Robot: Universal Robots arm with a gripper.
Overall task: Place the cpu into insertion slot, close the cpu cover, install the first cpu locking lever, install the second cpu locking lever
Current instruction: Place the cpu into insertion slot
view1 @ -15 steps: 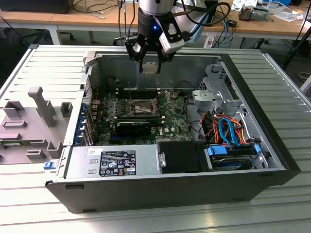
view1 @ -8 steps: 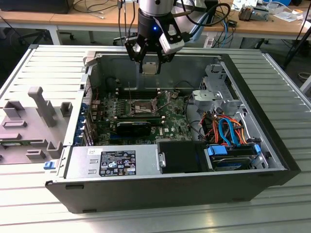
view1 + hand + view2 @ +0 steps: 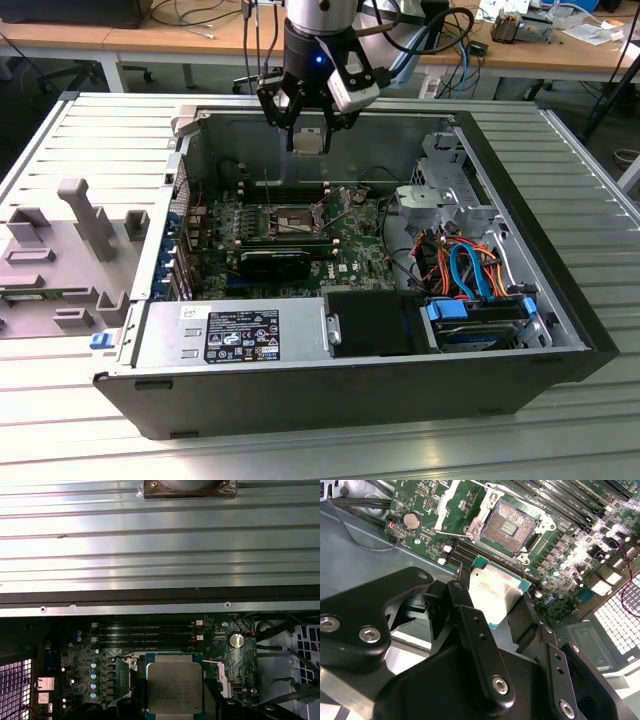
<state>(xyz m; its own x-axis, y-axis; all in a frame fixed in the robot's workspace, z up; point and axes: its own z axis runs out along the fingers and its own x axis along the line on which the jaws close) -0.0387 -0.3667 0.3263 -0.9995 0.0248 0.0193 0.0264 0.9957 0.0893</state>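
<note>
My gripper (image 3: pixel 308 138) hangs over the open computer case, above the back edge of the green motherboard (image 3: pixel 350 240). It is shut on the cpu (image 3: pixel 308 143), a flat square chip with a silver-grey top, held level by two opposite edges. In both wrist views the cpu (image 3: pixel 492 590) (image 3: pixel 174 687) sits between the black fingers (image 3: pixel 470 625). The insertion slot (image 3: pixel 297 221) (image 3: pixel 510 526) lies uncovered, its dark pin field showing, a short way from the chip. The cpu cover (image 3: pixel 451 502) stands swung up at one side of the slot, with thin metal levers (image 3: pixel 451 533) raised beside it.
The case walls (image 3: pixel 330 118) ring the board. Long black memory slots (image 3: pixel 147 632) run next to the socket. A power supply (image 3: pixel 235 333), a drive bay (image 3: pixel 478 320) with orange and blue cables, and a grey fixture (image 3: pixel 85 215) on the ribbed table lie around.
</note>
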